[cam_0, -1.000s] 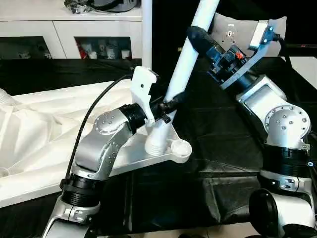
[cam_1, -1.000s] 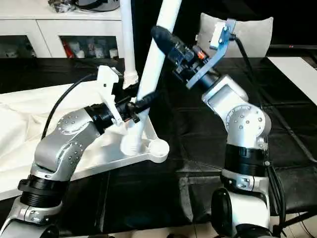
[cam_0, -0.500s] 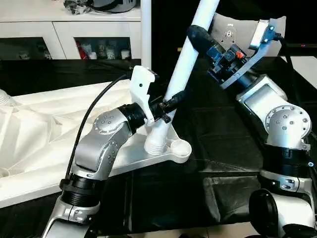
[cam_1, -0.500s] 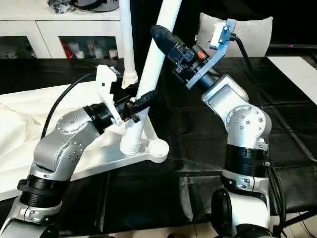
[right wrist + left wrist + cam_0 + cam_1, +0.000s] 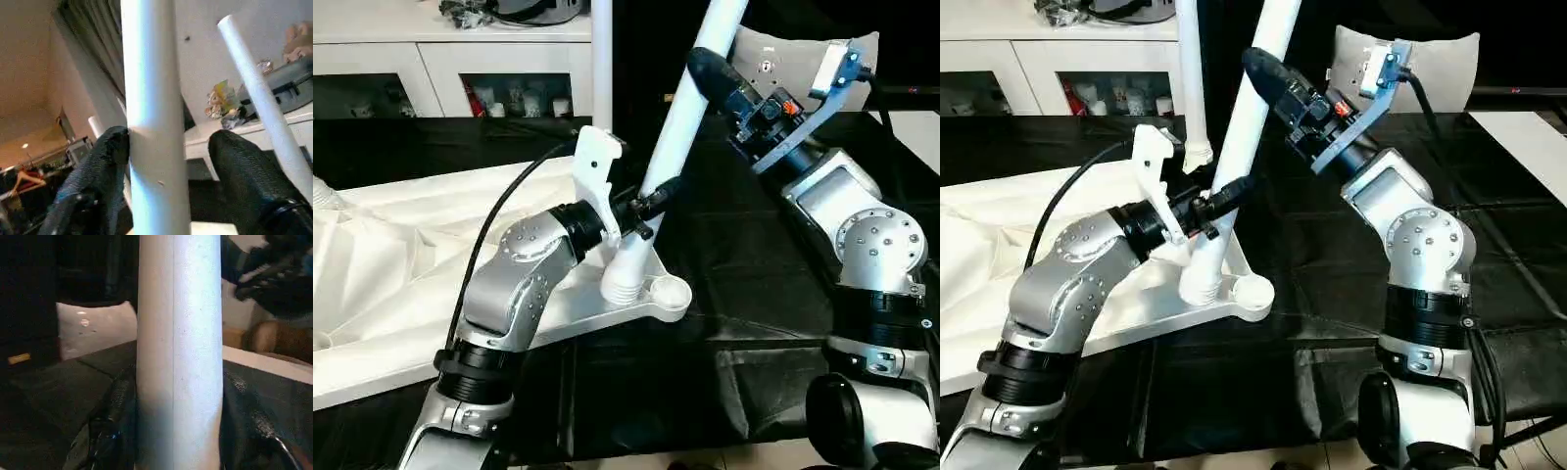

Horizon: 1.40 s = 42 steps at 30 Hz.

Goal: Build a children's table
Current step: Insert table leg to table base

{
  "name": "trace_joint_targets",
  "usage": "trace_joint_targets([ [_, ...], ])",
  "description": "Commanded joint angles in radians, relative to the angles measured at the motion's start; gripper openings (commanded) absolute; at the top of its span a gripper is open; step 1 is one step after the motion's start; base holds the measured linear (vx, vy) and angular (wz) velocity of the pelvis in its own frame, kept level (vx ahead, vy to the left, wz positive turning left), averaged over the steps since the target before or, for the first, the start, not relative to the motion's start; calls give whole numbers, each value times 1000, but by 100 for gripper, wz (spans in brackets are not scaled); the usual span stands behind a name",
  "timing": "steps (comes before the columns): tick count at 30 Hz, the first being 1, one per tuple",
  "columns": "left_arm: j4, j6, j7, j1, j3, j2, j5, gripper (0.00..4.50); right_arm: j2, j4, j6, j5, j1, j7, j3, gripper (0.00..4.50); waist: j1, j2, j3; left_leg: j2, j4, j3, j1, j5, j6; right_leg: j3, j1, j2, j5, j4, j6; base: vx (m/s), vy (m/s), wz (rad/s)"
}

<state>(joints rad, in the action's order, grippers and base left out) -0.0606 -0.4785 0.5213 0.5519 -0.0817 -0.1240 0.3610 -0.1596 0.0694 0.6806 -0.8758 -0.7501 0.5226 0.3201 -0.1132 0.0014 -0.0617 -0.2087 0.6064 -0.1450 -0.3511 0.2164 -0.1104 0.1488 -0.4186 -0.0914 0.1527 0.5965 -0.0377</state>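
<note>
Leaning in its corner socket (image 5: 625, 284), the smooth, stiff, light leg (image 5: 680, 116) sits clamped low by the left gripper (image 5: 648, 204); right gripper (image 5: 168, 147) stands slack around it higher up, one pad touching

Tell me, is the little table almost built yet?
Partly. One leg already stands upright in a far corner of the upside-down tabletop. The leaning leg is in hand: the left gripper holds it low, with its ribbed end at the near corner hole. The right gripper has one finger touching, the other apart. Seating this leg remains.
</note>
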Motion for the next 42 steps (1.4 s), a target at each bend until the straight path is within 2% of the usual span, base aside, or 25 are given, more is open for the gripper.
trace_joint_targets([
  [1, 12, -20, -38, 32, 37, 8, 20, 182, 7, 8, -70, 12, -2, -66, 43, 329, -4, 11, 86, -11, -65, -11, -10, 47, 15, -59, 80, -53, 235, -67, -91, 0, 0, 0],
  [4, 19, -29, -53, 42, 56, 13, 31, 182, 1, 8, -62, -2, -1, -84, 60, 349, -4, 12, 86, -9, -64, -11, -10, 44, 16, -58, 81, -51, 243, -68, -89, 0, 0, 0],
  [5, 22, -32, -58, 45, 64, 16, 36, 182, 1, 10, -44, -15, -3, -113, 74, 349, -3, 12, 86, -9, -64, -11, -10, 43, 16, -59, 81, -50, 239, -67, -88, 0, 0, 0],
  [6, 29, -39, -72, 50, 81, 22, 47, 182, -7, 20, 18, -55, -6, -148, 93, 349, -3, 14, 86, -8, -64, -10, -9, 36, 19, -59, 81, -48, 234, -66, -88, 0, 0, 0],
  [7, 30, -42, -77, 52, 86, 24, 50, 182, -10, 22, 34, -67, -6, -153, 98, 365, -4, 13, 88, -8, -63, -10, -10, 37, 22, -58, 82, -48, 228, -66, -88, 0, 0, 0],
  [9, 35, -52, -98, 59, 111, 37, 66, 182, -15, 8, 21, -66, 3, -149, 107, 382, -5, 13, 89, -8, -62, -11, -12, 33, 25, -57, 83, -51, 223, -65, -90, 0, 0, 0],
  [11, 44, -77, -134, 78, 169, 67, 121, 182, -43, -14, -9, -21, 35, -119, 94, 387, -8, 11, 89, -6, -59, -14, -14, 31, 25, -57, 84, -51, 224, -66, -93, 0, 0, 0],
  [13, 53, -114, -163, 112, 233, 94, 202, 182, -88, -9, 2, 23, 80, -97, 66, 418, -12, 8, 90, -2, -57, -15, -15, 26, 33, -56, 85, -48, 237, -68, -86, 0, 0, 0],
  [17, 47, -176, -166, 140, 291, 112, 321, 182, -141, -20, 62, 13, 133, -75, 55, 442, -18, 4, 89, -1, -57, -15, -15, 35, 47, -52, 84, -47, 273, -74, -71, 0, 0, 0],
  [21, 39, -199, -165, 145, 307, 118, 348, 182, -164, -30, 90, 1, 159, -55, 48, 442, -20, 3, 88, -1, -56, -15, -16, 29, 58, -50, 82, -45, 284, -79, -56, 0, 0, 0],
  [22, 35, -211, -164, 148, 307, 116, 353, 182, -186, -44, 90, 16, 184, -15, 22, 442, -21, 3, 89, 0, -56, -15, -17, 26, 60, -49, 84, -45, 284, -79, -50, 0, 0, 0],
  [24, 34, -214, -163, 149, 305, 115, 353, 182, -195, -50, 84, 27, 193, 3, 8, 442, -22, 2, 89, -1, -56, -15, -17, 28, 62, -48, 84, -44, 291, -80, -42, 0, 0, 0],
  [25, 31, -224, -171, 150, 303, 113, 365, 182, -218, -77, 106, 15, 220, 67, -23, 442, -23, 2, 88, -1, -56, -15, -16, 31, 63, -47, 82, -44, 304, -83, -35, 0, 0, 0],
  [26, 31, -224, -171, 150, 303, 113, 365, 182, -218, -77, 106, 15, 220, 67, -23, 442, -25, 2, 89, 0, -55, -15, -16, 33, 65, -46, 84, -43, 306, -83, -33, 0, 0, 0],
  [28, 26, -229, -171, 148, 293, 106, 364, 182, -241, -107, 83, 52, 249, 120, -79, 442, -29, 2, 88, -3, -55, -13, -17, 32, 65, -46, 83, -44, 313, -84, -21, 0, 0, 0],
  [31, 22, -216, -173, 142, 260, 98, 327, 182, -253, -167, 91, 82, 290, 153, -166, 442, -34, 3, 87, -4, -57, -12, -16, 27, 63, -47, 81, -44, 316, -85, -11, 0, 0, 0],
  [33, 18, -206, -170, 140, 240, 96, 307, 182, -243, -185, 105, 81, 298, 143, -187, 442, -33, 4, 88, -5, -57, -11, -15, 28, 60, -46, 80, -45, 317, -86, -11, 0, 0, 0],
  [35, 25, -110, -217, 143, 191, 108, 195, 182, -209, -194, 98, 127, 295, 95, -253, 442, -32, 6, 88, -6, -58, -10, -15, 32, 53, -47, 78, -45, 324, -86, -8, 0, 0, 0],
  [38, 35, -63, -265, 149, 182, 130, 150, 182, -192, -185, 89, 164, 287, 70, -288, 442, -29, 4, 87, -5, -59, -11, -16, 48, 37, -46, 80, -46, 335, -90, 3, 0, 0, 0],
  [41, 15, -32, -209, 134, 95, 126, 116, 182, -151, -158, 60, 214, 275, 34, -314, 442, -30, 4, 88, -7, -60, -8, -16, 45, 31, -48, 78, -48, 326, -87, 7, 0, 0, 0],
  [42, 15, -32, -209, 134, 95, 126, 116, 182, -151, -158, 60, 214, 275, 34, -314, 442, -30, 4, 88, -6, -60, -10, -16, 45, 31, -49, 77, -49, 325, -86, 5, 0, 0, 0],
])
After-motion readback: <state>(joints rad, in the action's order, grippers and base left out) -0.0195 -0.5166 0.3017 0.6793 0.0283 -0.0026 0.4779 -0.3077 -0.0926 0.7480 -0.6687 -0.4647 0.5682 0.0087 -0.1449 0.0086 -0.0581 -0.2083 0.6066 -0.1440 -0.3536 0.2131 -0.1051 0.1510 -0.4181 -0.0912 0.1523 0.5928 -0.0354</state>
